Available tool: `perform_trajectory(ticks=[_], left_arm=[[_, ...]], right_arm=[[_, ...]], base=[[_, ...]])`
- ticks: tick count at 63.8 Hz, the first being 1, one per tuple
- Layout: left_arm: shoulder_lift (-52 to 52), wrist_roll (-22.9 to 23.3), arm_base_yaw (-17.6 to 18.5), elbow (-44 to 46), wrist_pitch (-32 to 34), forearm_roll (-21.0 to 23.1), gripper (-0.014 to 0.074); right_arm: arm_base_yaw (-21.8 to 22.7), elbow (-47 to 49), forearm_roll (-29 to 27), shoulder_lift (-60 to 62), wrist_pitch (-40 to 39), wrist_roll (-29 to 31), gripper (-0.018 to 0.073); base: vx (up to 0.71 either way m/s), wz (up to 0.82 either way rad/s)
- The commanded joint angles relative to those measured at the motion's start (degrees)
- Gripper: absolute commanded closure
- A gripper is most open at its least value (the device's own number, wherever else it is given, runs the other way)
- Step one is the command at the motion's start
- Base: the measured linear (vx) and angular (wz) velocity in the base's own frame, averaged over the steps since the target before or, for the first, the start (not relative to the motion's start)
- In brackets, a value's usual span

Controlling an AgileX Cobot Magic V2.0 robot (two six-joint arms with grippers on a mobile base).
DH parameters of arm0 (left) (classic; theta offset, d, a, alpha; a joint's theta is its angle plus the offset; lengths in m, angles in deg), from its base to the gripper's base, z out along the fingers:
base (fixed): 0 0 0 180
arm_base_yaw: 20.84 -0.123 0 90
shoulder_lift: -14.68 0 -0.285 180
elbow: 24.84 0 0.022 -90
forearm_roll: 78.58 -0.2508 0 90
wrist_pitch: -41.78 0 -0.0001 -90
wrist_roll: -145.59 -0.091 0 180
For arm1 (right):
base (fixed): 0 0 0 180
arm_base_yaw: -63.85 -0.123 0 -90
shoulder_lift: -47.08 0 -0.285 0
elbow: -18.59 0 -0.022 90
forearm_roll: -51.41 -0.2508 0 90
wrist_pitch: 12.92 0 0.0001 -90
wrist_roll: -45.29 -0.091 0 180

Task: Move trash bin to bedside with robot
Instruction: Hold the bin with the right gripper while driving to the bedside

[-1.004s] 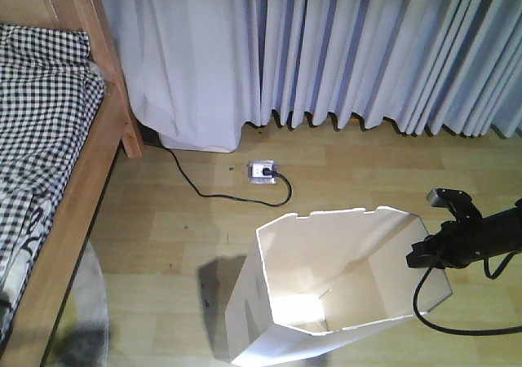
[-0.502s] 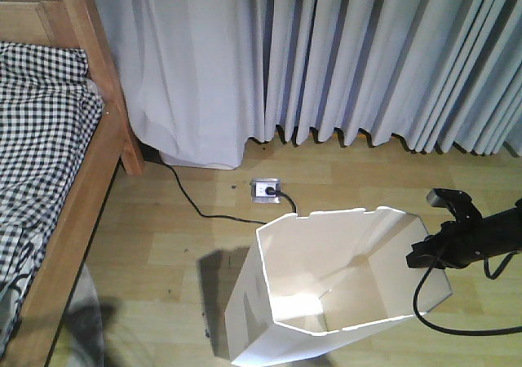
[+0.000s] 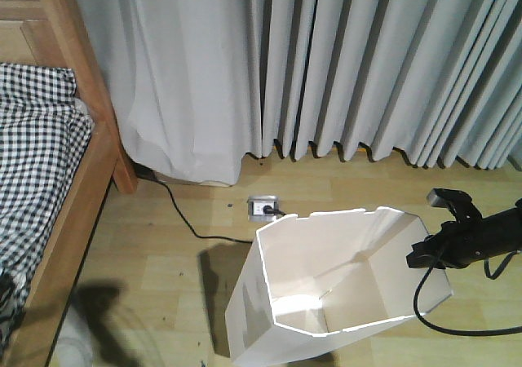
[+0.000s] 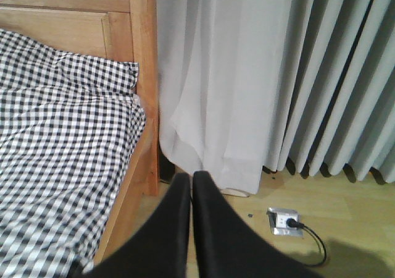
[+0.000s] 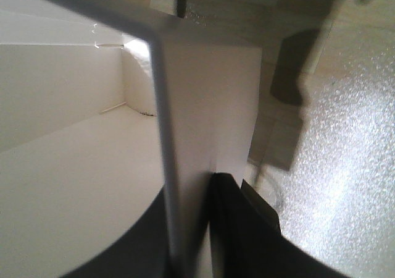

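The pale wood-plank floor is carrying the bed frame at the left, and its post is standing on the boards close to the grey curtains. Black-and-white checked bedding is lying on the bed, reaching up to the side rail. A small grey outlet box is sitting flat on the floor just behind the trash bin, with a plug pushed into it. A black cable is trailing over the boards from beside the bin toward the curtain foot near the post. The curtain hems are brushing the floor. The bin is being held up by the right gripper, so it is not touching the floor.
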Motion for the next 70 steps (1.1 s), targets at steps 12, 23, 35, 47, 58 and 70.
perform_trajectory(ticks=[12, 23, 35, 47, 58, 70], left_arm=[[-0.8, 0.2, 0.2, -0.2, 3.8, 0.1, 0.0603], [-0.8, 0.2, 0.2, -0.2, 3.8, 0.1, 0.0603], [-0.8, 0.2, 0.2, -0.2, 3.8, 0.1, 0.0603], [-0.8, 0.2, 0.2, -0.2, 3.8, 0.1, 0.0603], [-0.8, 0.2, 0.2, -0.2, 3.8, 0.1, 0.0603], [-0.8, 0.2, 0.2, -0.2, 3.8, 0.1, 0.0603]], right_arm=[[0.2, 0.4, -3.1, 4.3, 13.0, -0.8, 0.0564], [0.2, 0.4, -3.1, 4.3, 13.0, -0.8, 0.0564], [0.2, 0.4, -3.1, 4.3, 13.0, -0.8, 0.0564], [0.2, 0.4, -3.1, 4.3, 13.0, -0.8, 0.0564], [0.2, 0.4, -3.1, 4.3, 13.0, -0.8, 0.0564], [0.2, 0.4, -3.1, 4.3, 13.0, -0.8, 0.0564]], base=[[0.16, 0.00], [0.14, 0.02], [0.11, 0.01], [0.09, 0.00], [0.06, -0.01], [0.02, 0.00]])
